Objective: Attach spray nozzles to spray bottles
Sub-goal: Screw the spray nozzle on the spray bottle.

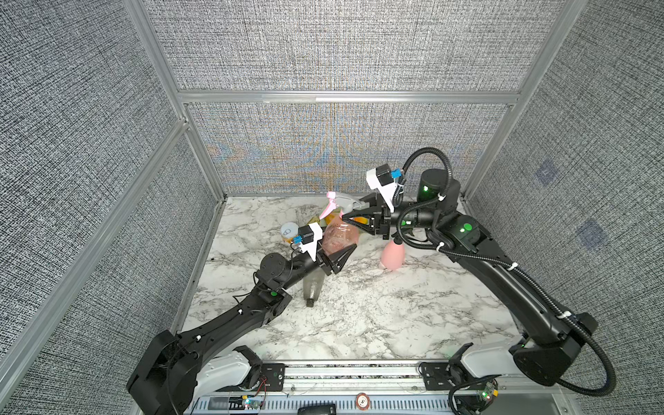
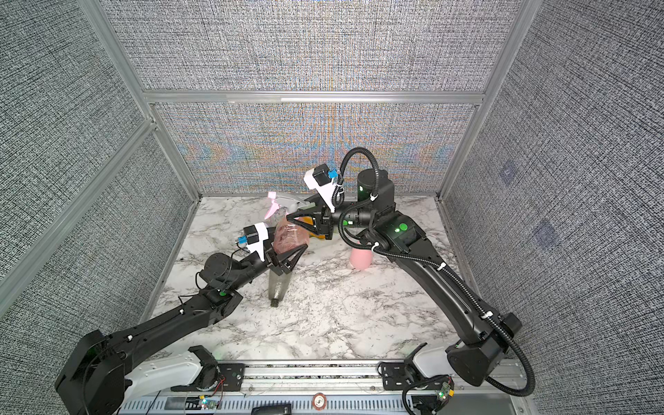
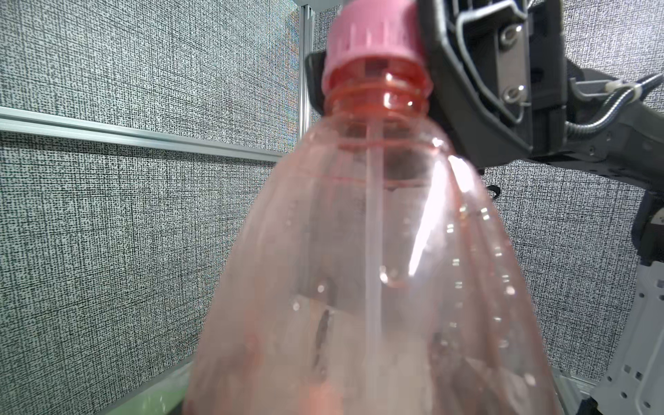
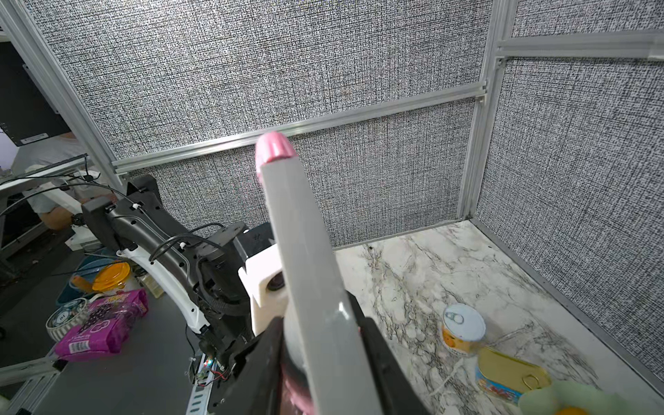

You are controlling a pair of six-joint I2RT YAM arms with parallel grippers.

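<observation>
My left gripper (image 1: 339,253) is shut on the lower body of the clear pink spray bottle (image 1: 339,237) (image 2: 289,235) and holds it tilted above the table. The grey-and-pink spray nozzle (image 1: 339,201) (image 4: 301,251) sits on this bottle's neck. Its pink collar (image 3: 373,36) covers the threads and its dip tube (image 3: 373,215) runs down inside. My right gripper (image 1: 350,212) (image 4: 319,359) is shut on the nozzle's pink collar. A smoky grey bottle (image 1: 313,287) lies on the table under my left arm. An opaque pastel pink bottle (image 1: 392,255) stands under my right arm.
A small round tin can (image 1: 289,231) (image 4: 463,327) and a flat yellow-lidded tin (image 4: 510,373) sit near the back of the marble table (image 1: 377,316). A pale green object (image 4: 575,399) lies beside them. Grey panel walls enclose three sides.
</observation>
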